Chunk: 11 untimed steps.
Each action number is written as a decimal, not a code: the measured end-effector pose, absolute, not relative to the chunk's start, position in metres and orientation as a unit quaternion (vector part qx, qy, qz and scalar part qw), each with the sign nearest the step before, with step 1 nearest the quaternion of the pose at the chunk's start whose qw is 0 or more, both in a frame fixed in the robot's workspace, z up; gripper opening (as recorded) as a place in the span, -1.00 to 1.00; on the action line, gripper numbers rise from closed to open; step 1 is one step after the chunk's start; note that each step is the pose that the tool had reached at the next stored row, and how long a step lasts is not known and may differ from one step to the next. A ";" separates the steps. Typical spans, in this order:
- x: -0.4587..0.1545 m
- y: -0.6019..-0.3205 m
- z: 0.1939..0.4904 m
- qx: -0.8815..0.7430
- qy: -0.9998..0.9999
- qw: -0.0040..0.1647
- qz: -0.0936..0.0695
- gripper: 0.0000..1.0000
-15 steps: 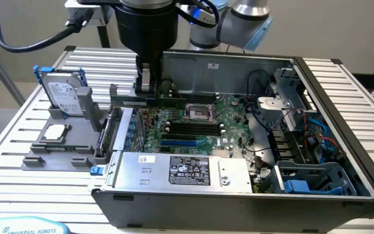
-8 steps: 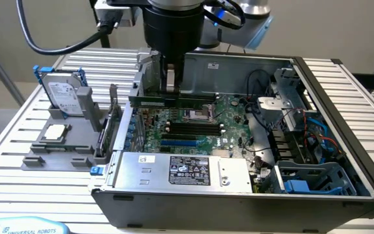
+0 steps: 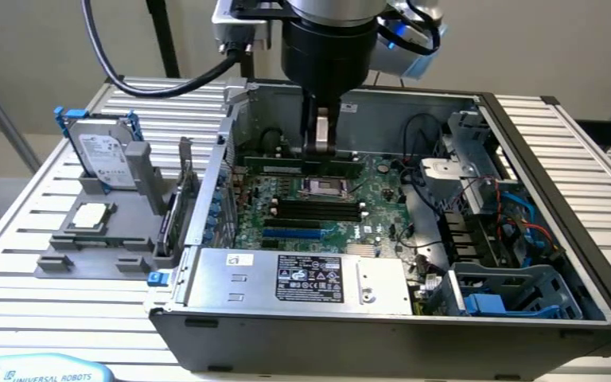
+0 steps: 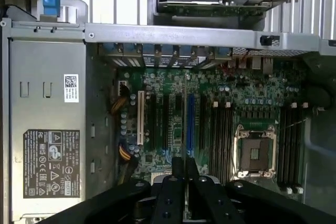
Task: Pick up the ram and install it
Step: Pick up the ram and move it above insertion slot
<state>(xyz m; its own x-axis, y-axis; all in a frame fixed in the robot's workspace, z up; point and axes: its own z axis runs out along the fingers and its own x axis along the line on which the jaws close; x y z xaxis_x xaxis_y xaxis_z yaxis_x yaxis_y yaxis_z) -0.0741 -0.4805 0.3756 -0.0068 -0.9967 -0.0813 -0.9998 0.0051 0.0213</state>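
1. The case (image 3: 560,199) has no lid, so the way straight above the claw (image 3: 323,150) is clear.
2. The ram (image 3: 274,165) pinched in the claw juts out on both sides of it.
3. Just beyond the claw stands the case's far wall (image 3: 412,99).
4. On the exterior view's right of the claw, a drive cage (image 3: 465,151) and loose cables (image 3: 449,203) crowd in.
5. Nearer the camera than the claw, the board (image 3: 284,215) lies low, then the tall power supply box (image 3: 295,274) blocks passage.

Gripper (image 3: 323,150) down inside open computer case (image 3: 391,344), fingers pinched on ram stick (image 3: 274,165); stick level, over motherboard (image 3: 305,215). Power supply (image 3: 295,277) at case's near edge. Exterior view's left: hard drive (image 3: 106,151) upright in grey holder (image 3: 72,255), processor chip (image 3: 91,213) near it.
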 end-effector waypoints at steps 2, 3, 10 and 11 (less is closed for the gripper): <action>-0.068 -0.474 0.372 -0.704 0.709 0.021 0.036 -0.73; -0.065 -0.471 0.370 -0.704 0.709 0.021 0.036 -0.73; -0.053 -0.444 0.357 -0.704 0.709 0.021 0.036 -0.73; -0.052 -0.440 0.356 -0.704 0.709 0.021 0.036 -0.73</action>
